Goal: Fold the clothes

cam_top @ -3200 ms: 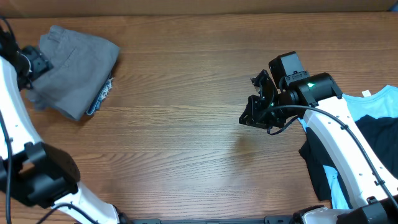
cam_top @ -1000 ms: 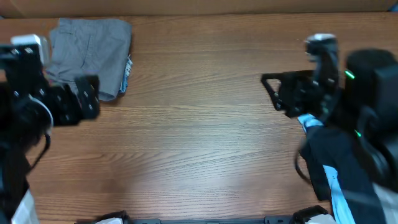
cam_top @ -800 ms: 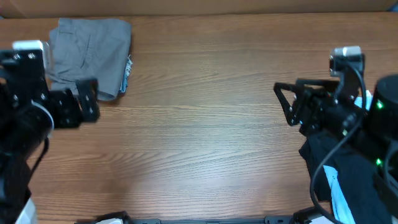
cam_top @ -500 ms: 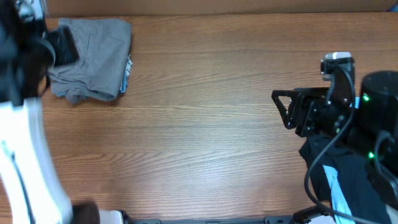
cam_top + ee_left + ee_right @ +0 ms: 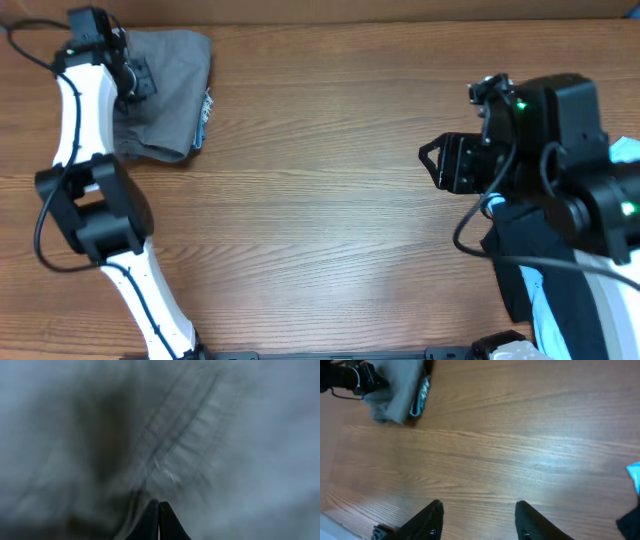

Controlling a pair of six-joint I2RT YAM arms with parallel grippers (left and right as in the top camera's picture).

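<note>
Shorts (image 5: 170, 85), grey and folded, lie at the tabletop's (image 5: 320, 200) far left corner, over a blue denim edge (image 5: 205, 108). Left hand (image 5: 158, 510) is close over them, fingers pressed together. Right hand (image 5: 477, 517) hangs spread, well apart.

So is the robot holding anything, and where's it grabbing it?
The left claw is shut but empty, just above the left part of the grey shorts as seen from overhead; the close-up is blurry. The right claw is open and empty.
</note>
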